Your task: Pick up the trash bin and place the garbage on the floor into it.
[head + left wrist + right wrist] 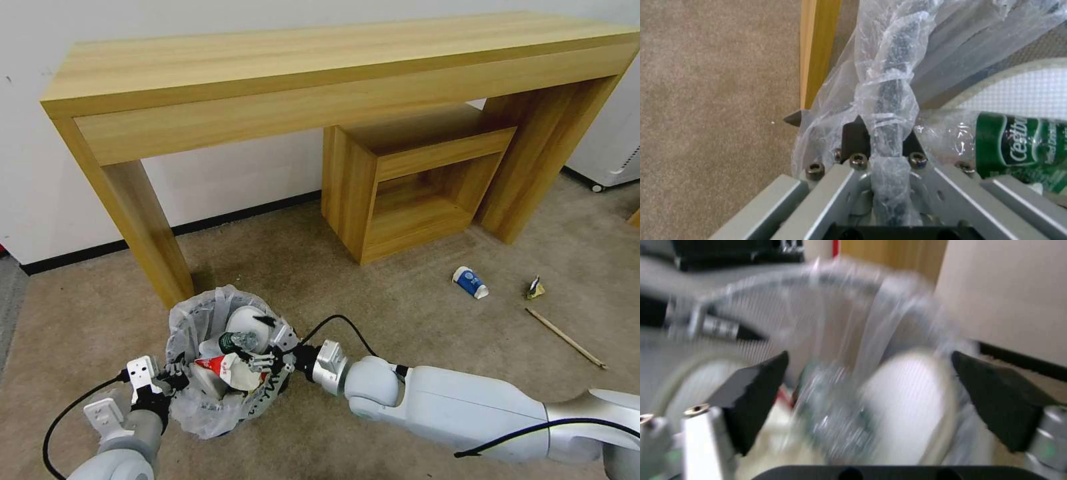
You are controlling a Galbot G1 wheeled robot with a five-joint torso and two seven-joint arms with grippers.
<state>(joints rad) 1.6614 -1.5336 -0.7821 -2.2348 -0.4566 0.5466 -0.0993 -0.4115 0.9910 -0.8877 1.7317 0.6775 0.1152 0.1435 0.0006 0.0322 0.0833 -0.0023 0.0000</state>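
Observation:
The trash bin (200, 410) stands on the beige floor (373, 293) beside a table leg, lined with a crinkled plastic bag. My left gripper (175, 375) is shut on its bag-wrapped rim (887, 133). My right gripper (263, 350) hangs open over the bin's mouth with its black pads (755, 396) wide apart. Inside lie white slippers (247, 319), a green-labelled bottle (1018, 146) and a red wrapper (212, 363). On the carpet to the right lie a blue-white paper cup (471, 281), a crumpled scrap (535, 288) and a wooden stick (565, 338).
A long wooden table (320, 60) stands against the wall, its left leg (143, 227) right behind the bin. A wooden cube shelf (407, 193) sits under it. A white appliance (610, 160) is at the far right. Grey carpet (10, 293) borders the left edge.

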